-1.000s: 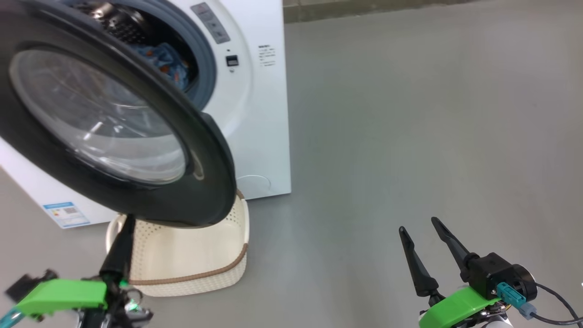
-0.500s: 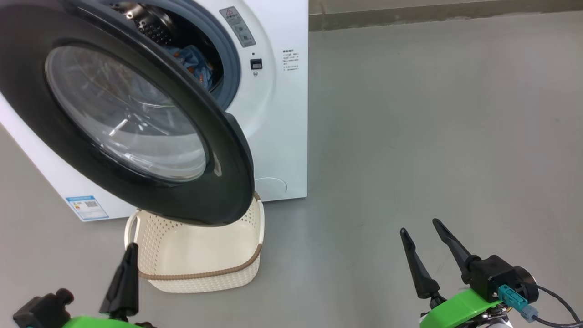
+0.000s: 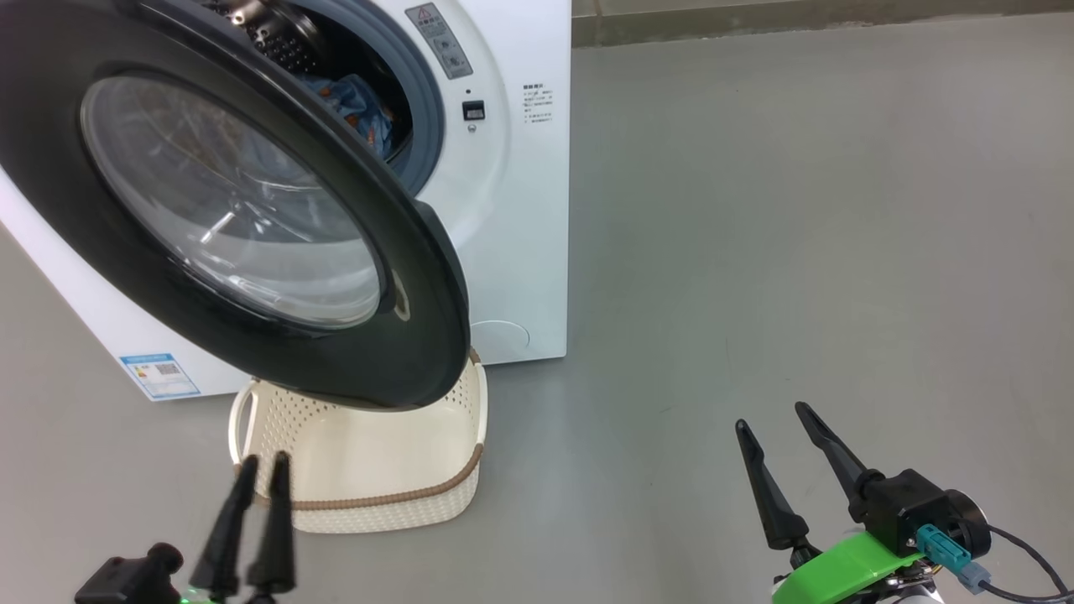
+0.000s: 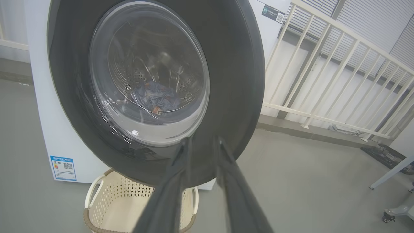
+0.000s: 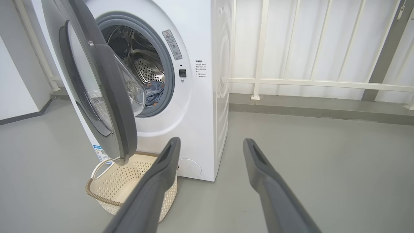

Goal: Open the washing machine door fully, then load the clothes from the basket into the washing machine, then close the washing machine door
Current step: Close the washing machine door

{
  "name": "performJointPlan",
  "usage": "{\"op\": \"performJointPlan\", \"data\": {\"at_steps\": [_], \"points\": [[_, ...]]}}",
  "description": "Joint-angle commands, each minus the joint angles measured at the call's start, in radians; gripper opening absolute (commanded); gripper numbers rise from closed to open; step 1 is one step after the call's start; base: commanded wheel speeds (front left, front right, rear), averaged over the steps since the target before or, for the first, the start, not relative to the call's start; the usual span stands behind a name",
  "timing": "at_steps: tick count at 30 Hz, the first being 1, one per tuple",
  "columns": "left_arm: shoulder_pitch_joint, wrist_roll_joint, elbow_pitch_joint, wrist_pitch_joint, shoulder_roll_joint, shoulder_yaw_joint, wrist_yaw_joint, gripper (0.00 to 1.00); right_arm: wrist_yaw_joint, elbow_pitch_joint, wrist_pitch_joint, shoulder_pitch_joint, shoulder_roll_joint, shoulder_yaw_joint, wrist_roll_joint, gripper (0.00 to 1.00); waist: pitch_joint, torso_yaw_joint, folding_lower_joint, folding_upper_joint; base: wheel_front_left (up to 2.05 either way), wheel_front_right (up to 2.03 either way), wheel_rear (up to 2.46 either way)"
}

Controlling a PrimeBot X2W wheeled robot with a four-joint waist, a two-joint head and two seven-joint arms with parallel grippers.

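Head view: glossy black-rimmed round washing machine door (image 3: 428, 335) hangs half-open over the empty cream perforated plastic basket (image 3: 386, 502), just ahead of and above the left hand (image 3: 265, 459) (fingers slightly parted, empty), well left of the wide-open right hand (image 3: 771, 415), so left arm is nearer.

**Dark fingers, green bracket**

Left gripper (image 3: 265, 459) and right gripper (image 3: 770, 415) each have two long, tapering dark fingers (image 3: 766, 491). Behind the right one: a bright green bracket (image 3: 839, 566), a black cylindrical housing (image 3: 914, 499), a teal connector (image 3: 935, 541) and a thin dark cable (image 3: 1034, 549).
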Motion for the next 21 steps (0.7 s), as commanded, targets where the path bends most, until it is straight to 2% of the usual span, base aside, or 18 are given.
{"op": "performJointPlan", "data": {"at_steps": [1, 21], "points": [[-0.020, 0.016, -0.021, -0.006, 0.008, 0.038, -0.003, 1.00, 0.002, -0.024, -0.012, -0.019, 0.003, 0.025, 0.002, 1.00, 0.001, -0.001, 0.0000, 0.0000, 0.00, 0.00, 0.00], [-0.024, 0.054, 0.005, -0.006, 0.000, 0.042, -0.003, 1.00, 0.002, -0.019, -0.012, -0.019, 0.005, 0.029, 0.003, 1.00, 0.001, 0.013, 0.0000, 0.0000, 0.00, 0.00, 0.00]]}}
